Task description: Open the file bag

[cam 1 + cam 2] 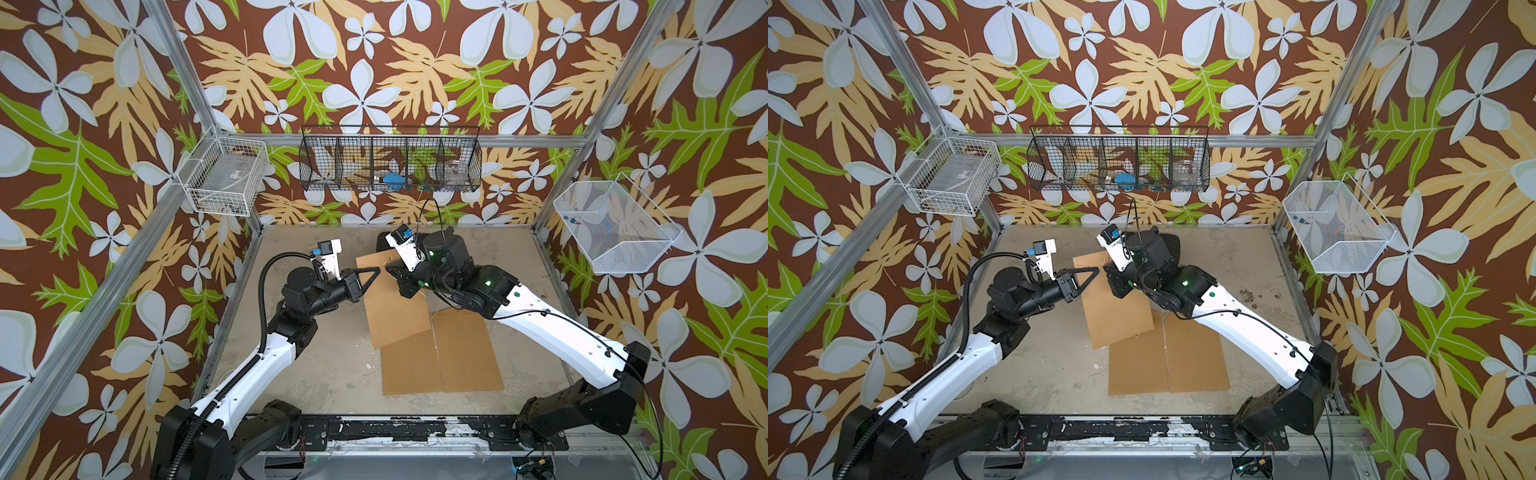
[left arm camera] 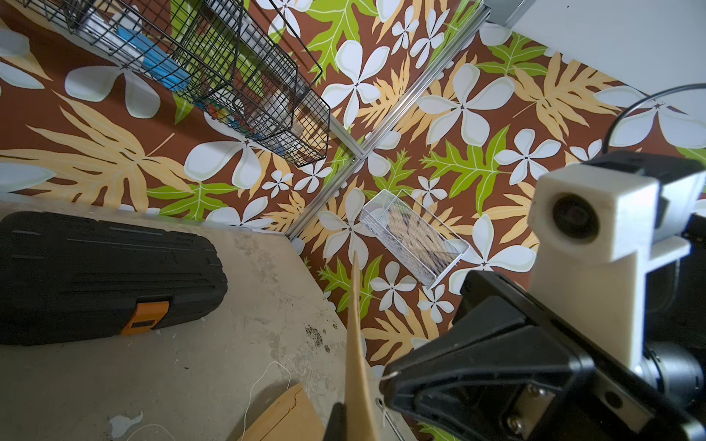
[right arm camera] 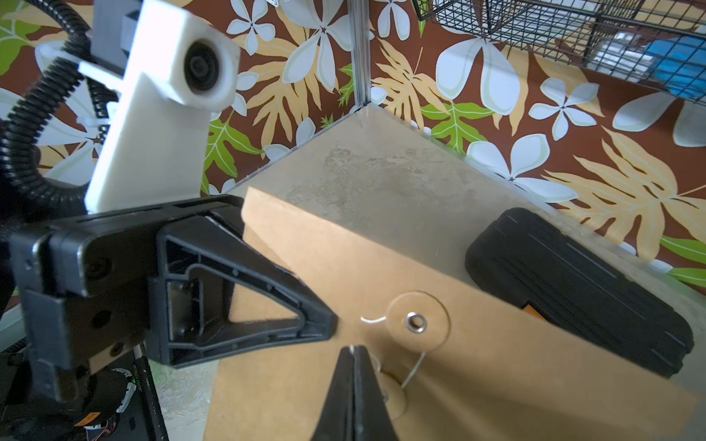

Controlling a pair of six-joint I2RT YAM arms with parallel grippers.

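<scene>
- As seen from above, the table (image 1: pixel 316 357) is a stained, sandy-grey slab, boxed in by metal rails and by walls papered with big white flowers and green and tan leaves
- A black wire basket (image 1: pixel 390 126) hangs on the back wall, a white wire basket (image 1: pixel 224 178) on the left wall and a white mesh basket (image 1: pixel 615 224) on the right wall
- A black tool case (image 2: pixel 95 267) with an orange latch lies at the back of the table, just behind the arms
- The file bag (image 1: pixel 395 307) is a brown paper envelope in the middle of the table; its long axis runs front to back and leans a little left at the far end
- Its far end carries a round paper disc (image 3: pixel 397 324) and a white string (image 3: pixel 414 370); that end points at the back wall and is raised off the table
- Its near end overlaps two flat brown sheets (image 1: pixel 465 353) lying side by side
- The left gripper (image 1: pixel 376 271) reaches in from the left and is clamped on the bag's far left edge, its tip aimed at the disc
- The right gripper (image 3: pixel 353 349) comes in from the right with its jaws pressed together just beside the disc, and the string looks caught at their tip
- The two tips sit very near each other over the bag's far end
</scene>
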